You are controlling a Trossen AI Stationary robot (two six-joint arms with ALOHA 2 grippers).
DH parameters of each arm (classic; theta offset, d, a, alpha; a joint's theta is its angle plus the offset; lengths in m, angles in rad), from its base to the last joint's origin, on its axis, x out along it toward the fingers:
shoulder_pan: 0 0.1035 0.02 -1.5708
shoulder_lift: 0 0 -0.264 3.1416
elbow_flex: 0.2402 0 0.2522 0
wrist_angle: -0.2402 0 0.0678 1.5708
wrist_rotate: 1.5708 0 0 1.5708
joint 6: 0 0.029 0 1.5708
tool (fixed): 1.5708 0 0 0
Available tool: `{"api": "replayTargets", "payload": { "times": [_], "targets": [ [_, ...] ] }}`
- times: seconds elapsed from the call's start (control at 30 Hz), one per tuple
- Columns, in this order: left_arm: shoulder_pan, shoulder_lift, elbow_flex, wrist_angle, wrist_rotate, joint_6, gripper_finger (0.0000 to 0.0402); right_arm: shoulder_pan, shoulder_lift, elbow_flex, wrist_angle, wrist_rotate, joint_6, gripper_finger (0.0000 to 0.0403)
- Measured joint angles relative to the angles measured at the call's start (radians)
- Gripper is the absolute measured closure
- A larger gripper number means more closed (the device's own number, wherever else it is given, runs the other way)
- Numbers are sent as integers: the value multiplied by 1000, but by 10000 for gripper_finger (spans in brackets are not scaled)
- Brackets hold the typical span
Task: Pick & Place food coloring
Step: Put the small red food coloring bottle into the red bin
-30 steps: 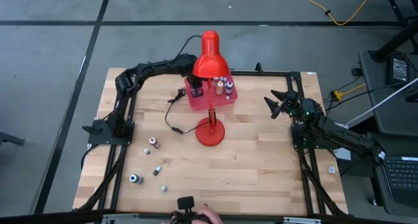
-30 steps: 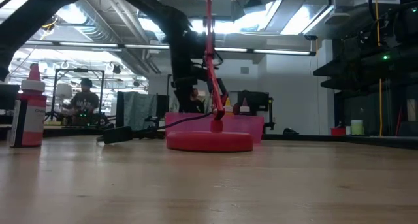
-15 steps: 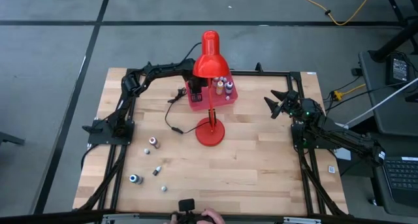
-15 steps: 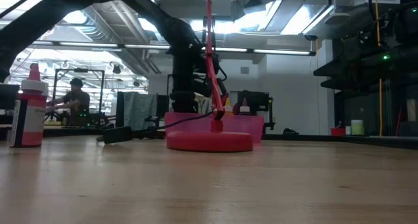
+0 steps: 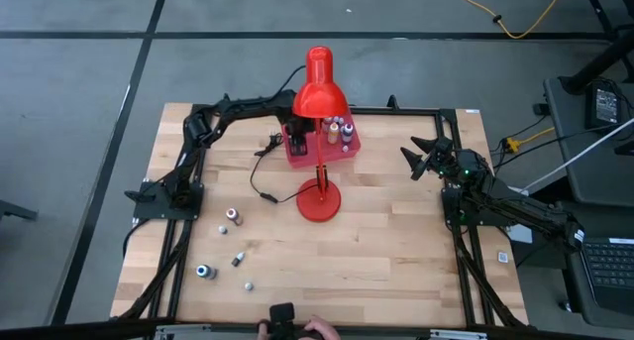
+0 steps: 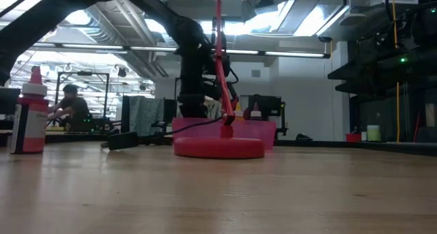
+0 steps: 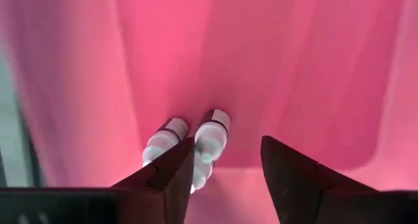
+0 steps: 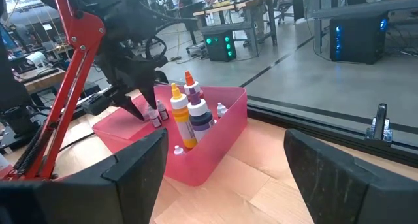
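Left claw [image 7: 225,175] unmoved, beside bottles [image 7: 210,134]

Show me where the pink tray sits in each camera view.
High: pink tray at table's far middle, under the lamp head.
Low: behind the red lamp base, tray.
Left wrist: tray floor fills frame.
Right wrist: tray centre-left.
Shared landmark: red lamp.

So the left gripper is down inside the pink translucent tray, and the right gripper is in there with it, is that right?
Only half right. The left gripper is open inside the pink translucent tray, but the right gripper waits over the table's right side, clear of it, as the high view shows.
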Motion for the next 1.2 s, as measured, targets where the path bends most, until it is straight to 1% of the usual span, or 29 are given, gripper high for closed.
{"api": "replayTargets", "payload": {
  "times": [0.13, 0.23, 0.43, 0.73, 0.8, 1.0, 1.1, 1.2],
  "targets": [
    [8, -26, 0, 3, 0, -20, 213, 0, 0, 0, 0, 0, -1, 97],
    [17, -59, 0, 1, 6, -28, 207, 0, 0, 0, 0, 0, 0, 97],
    [44, -103, 0, -14, 2, -93, 206, 0, 0, 0, 0, 0, -1, 97],
    [117, -182, 0, -20, 31, -234, 206, 0, 0, 0, 0, 0, -1, 97],
    [141, -199, 0, -34, 7, -279, 206, 0, 0, 0, 0, 0, 0, 97],
    [198, -289, 0, -134, -109, -497, 206, 0, 0, 0, 0, 0, 0, 97],
    [208, -364, 0, -189, -138, -551, 206, 0, 0, 0, 0, 0, -1, 97],
    [192, -461, -26, -221, -164, -571, 206, 0, 0, 0, 0, 0, -1, 97]
  ]
}}
